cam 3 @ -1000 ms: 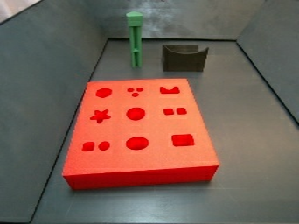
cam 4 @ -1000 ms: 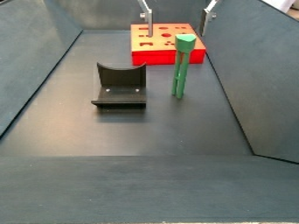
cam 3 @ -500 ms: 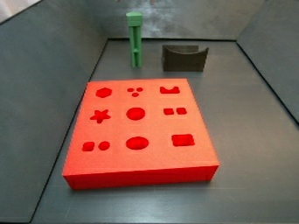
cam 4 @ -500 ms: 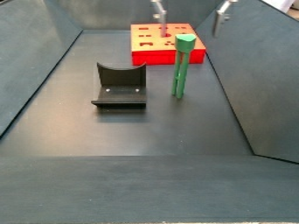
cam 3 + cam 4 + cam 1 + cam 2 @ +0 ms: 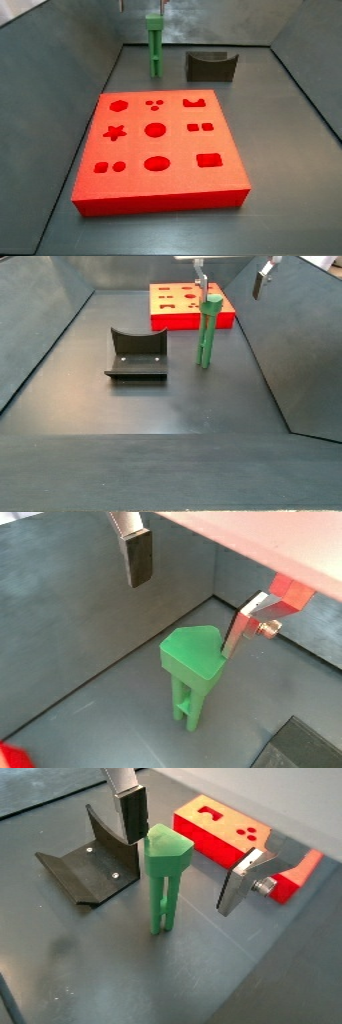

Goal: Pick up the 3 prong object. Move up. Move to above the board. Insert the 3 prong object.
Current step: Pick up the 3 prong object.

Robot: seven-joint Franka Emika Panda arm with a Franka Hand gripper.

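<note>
The 3 prong object is a slim green peg standing upright on the dark floor, beside the fixture; it shows in both side views. Its blocky head and legs appear in both wrist views. My gripper hangs open just above the head, with one dark-padded finger close beside it and the other finger well apart. Nothing is held. The board, a flat red slab with shaped recesses, lies on the floor.
The fixture, a dark bracket with a U notch, stands beside the peg and right behind one finger. Sloping grey walls close in the floor on all sides.
The gripper has travelled sideways toward the green peg and come lower, its fingers now flanking the peg's head. Peg, board and fixture have not moved.
</note>
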